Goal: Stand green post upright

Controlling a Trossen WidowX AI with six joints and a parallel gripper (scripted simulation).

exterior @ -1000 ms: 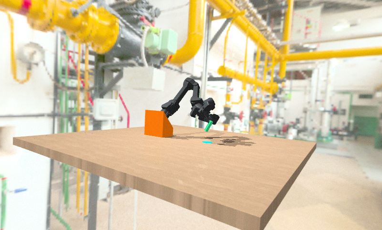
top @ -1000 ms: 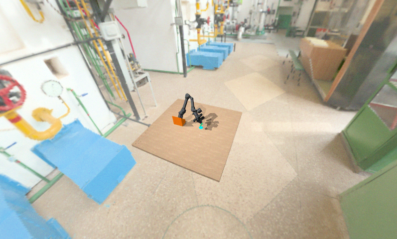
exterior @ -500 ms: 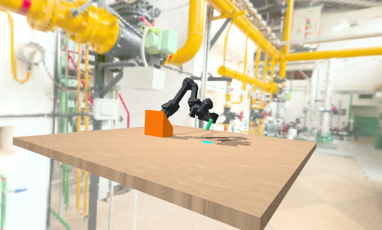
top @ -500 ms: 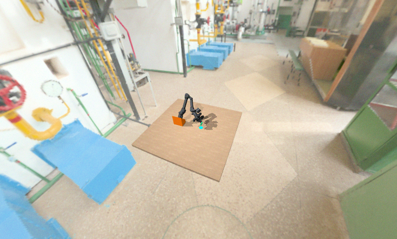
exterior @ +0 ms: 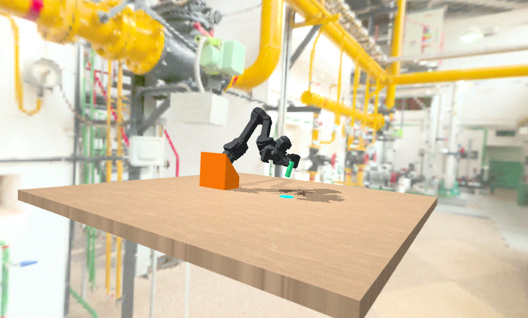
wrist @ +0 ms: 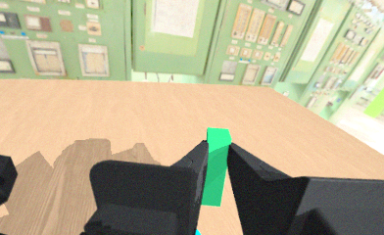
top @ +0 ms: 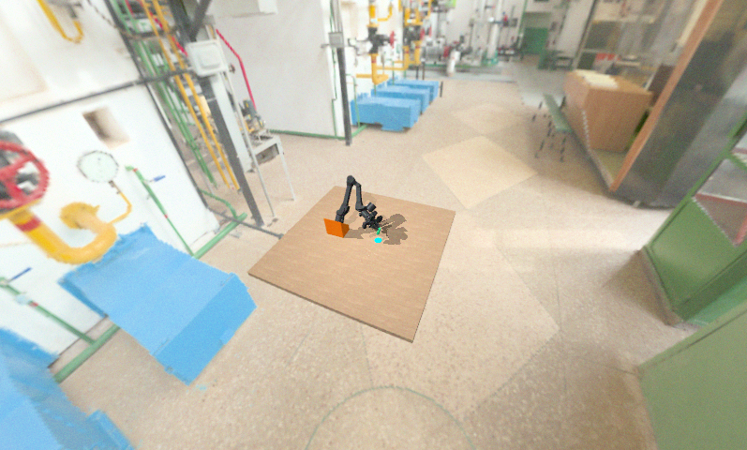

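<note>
The green post [top: 379, 231] [exterior: 289, 169] [wrist: 216, 171] is held above the table, nearly upright with a slight tilt in the exterior view. My gripper [exterior: 292, 162] [wrist: 216, 147] is shut on the post near its upper end. The cyan circle [top: 378, 240] [exterior: 286, 196] lies flat on the table below the post. Only a small bit of the circle [wrist: 198, 232] shows at the bottom of the wrist view; the fingers hide the rest.
The wooden table [top: 354, 278] [exterior: 219, 220] [wrist: 130, 108] carries an orange block [top: 336, 228] [exterior: 212, 171] beside the arm's base. The arm's shadow falls on the table around and to the right of the circle.
</note>
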